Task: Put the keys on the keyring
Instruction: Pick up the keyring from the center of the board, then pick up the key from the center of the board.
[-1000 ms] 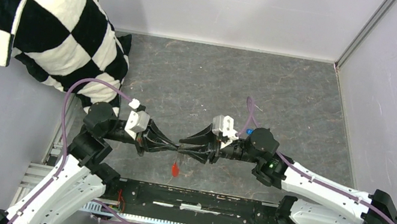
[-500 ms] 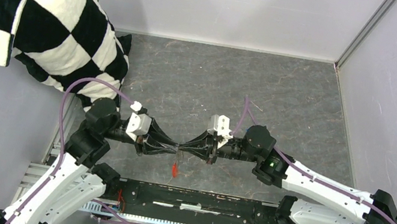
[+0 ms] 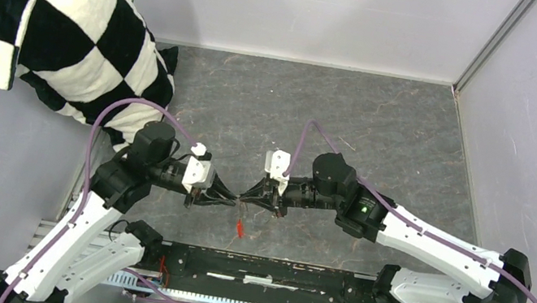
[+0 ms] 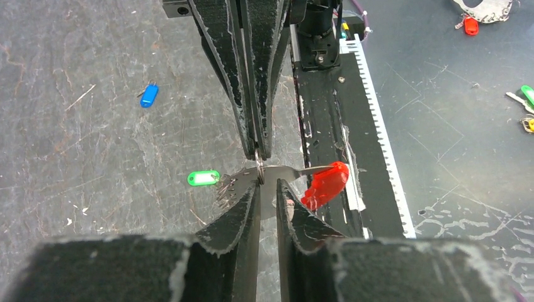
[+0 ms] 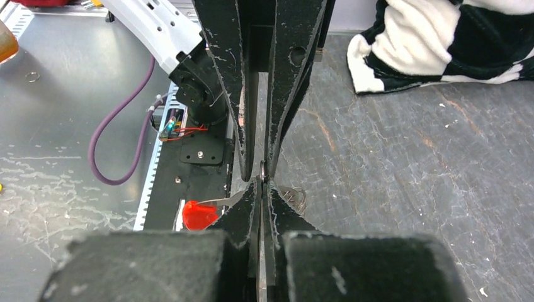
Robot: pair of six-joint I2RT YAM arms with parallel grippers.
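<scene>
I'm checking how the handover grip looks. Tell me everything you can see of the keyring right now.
The keyring is a small, thin metal ring, seen edge-on and held above the table between the shut fingertips of the right tool. A narrow metal strip runs from it to a glossy red leaf-shaped tag, which dangles free. A short flat metal piece with a toothed edge sticks out on the opposite side. The left tool faces it with its jaws slightly apart and its tips flanking the ring; whether they touch it is unclear.
</scene>
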